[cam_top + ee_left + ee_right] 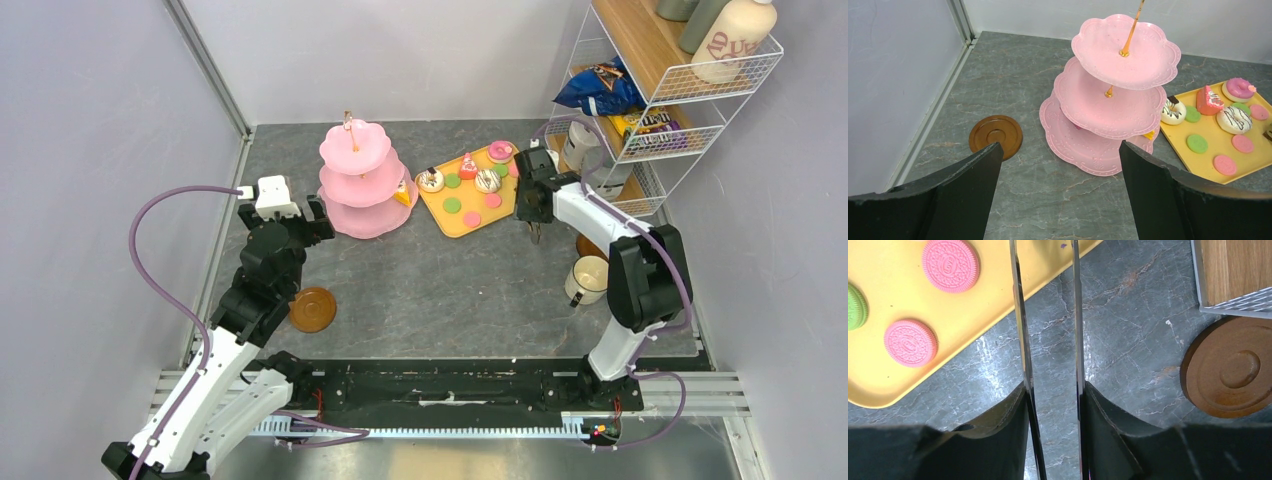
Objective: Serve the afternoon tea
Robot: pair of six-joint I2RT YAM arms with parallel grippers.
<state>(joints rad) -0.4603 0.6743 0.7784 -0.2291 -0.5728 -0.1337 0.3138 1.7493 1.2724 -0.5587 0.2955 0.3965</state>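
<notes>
Red lettering on the cream bottle (735, 35) is too small to read.

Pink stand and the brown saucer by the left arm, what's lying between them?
Nothing. In the left wrist view, only bare grey tabletop separates the saucer from the pink stand.

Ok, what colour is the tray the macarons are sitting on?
Yellow. The tray shows best in the left wrist view.
</notes>
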